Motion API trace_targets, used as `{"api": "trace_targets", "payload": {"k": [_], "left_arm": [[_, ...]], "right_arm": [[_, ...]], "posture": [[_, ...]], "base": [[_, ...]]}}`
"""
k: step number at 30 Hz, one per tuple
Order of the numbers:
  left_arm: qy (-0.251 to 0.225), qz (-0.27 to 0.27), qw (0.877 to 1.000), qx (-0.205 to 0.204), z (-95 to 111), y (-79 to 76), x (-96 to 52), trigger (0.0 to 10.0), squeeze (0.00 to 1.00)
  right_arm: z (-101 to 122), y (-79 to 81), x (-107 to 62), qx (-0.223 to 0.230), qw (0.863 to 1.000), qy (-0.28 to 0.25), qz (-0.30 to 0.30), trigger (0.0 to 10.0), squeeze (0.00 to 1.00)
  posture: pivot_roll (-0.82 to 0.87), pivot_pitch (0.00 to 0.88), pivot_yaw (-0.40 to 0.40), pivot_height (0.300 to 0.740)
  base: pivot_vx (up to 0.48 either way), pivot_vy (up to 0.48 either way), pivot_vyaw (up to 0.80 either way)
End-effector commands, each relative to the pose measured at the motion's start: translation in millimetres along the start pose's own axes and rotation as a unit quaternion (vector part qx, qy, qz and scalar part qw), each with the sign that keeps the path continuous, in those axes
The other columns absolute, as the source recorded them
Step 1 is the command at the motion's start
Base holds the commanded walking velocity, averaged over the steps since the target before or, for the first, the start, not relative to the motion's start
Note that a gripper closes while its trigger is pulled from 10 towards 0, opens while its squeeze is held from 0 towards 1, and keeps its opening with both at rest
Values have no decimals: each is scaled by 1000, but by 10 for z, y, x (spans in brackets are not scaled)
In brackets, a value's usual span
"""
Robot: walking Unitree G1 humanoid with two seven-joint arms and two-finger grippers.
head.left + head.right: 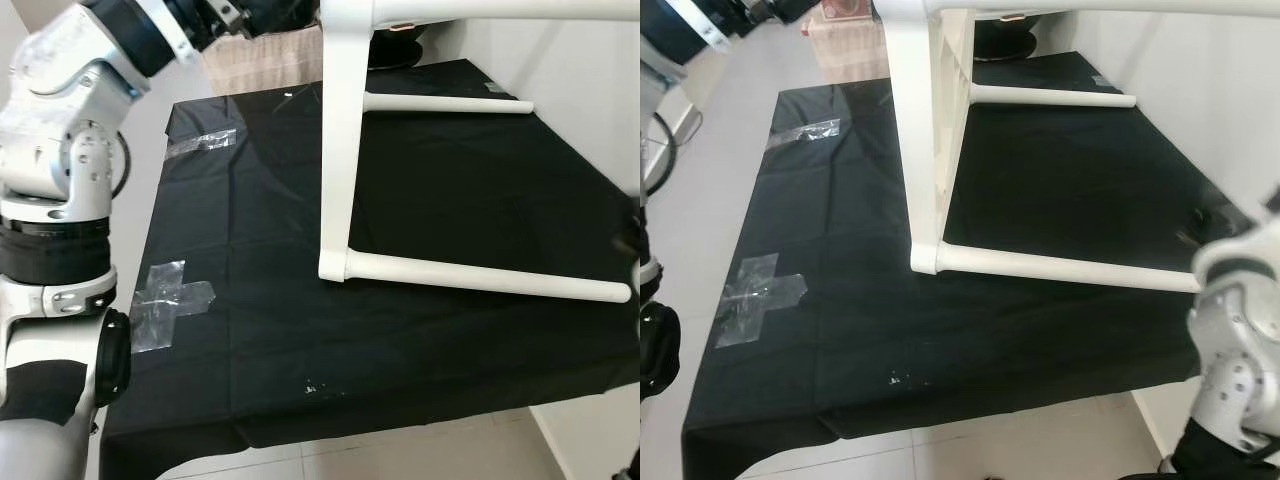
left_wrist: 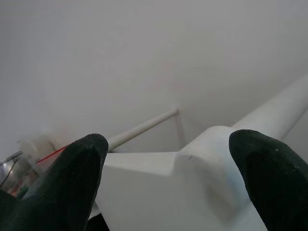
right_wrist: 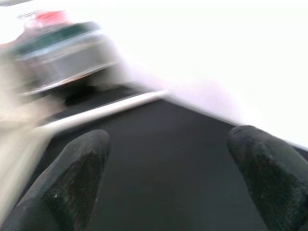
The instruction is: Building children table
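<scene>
White table frame (image 1: 338, 180) mid-cloth (image 1: 240, 330)

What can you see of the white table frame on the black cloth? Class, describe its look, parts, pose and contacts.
The white table frame looks like smooth painted wood or plastic. A flat upright leg drops from a top part cut off by the picture's upper edge. Two round rails lie along the black cloth, so the frame seems tipped on its side. In the left wrist view, the left gripper is open around a corner of the frame; contact is unclear.
</scene>
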State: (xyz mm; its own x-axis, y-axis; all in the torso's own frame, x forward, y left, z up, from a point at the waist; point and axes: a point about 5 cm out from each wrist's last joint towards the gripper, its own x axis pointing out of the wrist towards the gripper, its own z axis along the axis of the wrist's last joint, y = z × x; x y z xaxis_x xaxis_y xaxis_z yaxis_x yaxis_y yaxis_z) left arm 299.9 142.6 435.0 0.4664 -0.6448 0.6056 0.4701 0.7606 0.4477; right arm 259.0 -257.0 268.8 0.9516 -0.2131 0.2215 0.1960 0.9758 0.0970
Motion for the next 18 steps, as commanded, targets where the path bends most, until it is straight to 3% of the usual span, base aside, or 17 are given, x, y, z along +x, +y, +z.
{"api": "trace_targets", "payload": {"k": [1,2,3,4,7,8,15,18], "left_arm": [[16,28,999,-2,-85,28,-74,10000,0],[31,55,998,-19,-215,-2,-153,10000,0],[47,81,995,-40,-345,-66,-252,10000,0],[56,96,992,-54,-419,-112,-318,10000,0],[64,100,991,-61,-471,-174,-374,10000,0],[80,113,987,-76,-539,-295,-500,10000,0],[103,160,978,-85,-591,-377,-719,10000,0],[141,202,965,-84,-687,-451,-976,10000,0]], "right_arm": [[32,292,-58,-48,993,-18,104,10000,0],[9,517,-124,-115,975,-26,188,10000,0],[-13,637,-154,-147,962,-31,230,10000,0],[-22,679,-155,-158,957,-34,241,10000,0],[-6,688,-132,-157,957,-39,241,10000,0],[51,719,-70,-166,952,-59,249,10000,0],[15,842,-16,-183,940,-73,278,10000,0],[-114,1002,-64,-178,929,-59,319,10000,0]], "posture": [[-72,130,30,740],[-76,125,29,740],[-73,125,26,740],[-73,125,26,740],[-71,122,21,740],[-60,114,11,740],[-33,98,2,740],[-16,92,-4,740]], "base": [[0,0,0],[0,0,0],[0,0,0],[0,0,0],[0,0,0],[0,0,0],[0,0,0],[0,0,0]]}}
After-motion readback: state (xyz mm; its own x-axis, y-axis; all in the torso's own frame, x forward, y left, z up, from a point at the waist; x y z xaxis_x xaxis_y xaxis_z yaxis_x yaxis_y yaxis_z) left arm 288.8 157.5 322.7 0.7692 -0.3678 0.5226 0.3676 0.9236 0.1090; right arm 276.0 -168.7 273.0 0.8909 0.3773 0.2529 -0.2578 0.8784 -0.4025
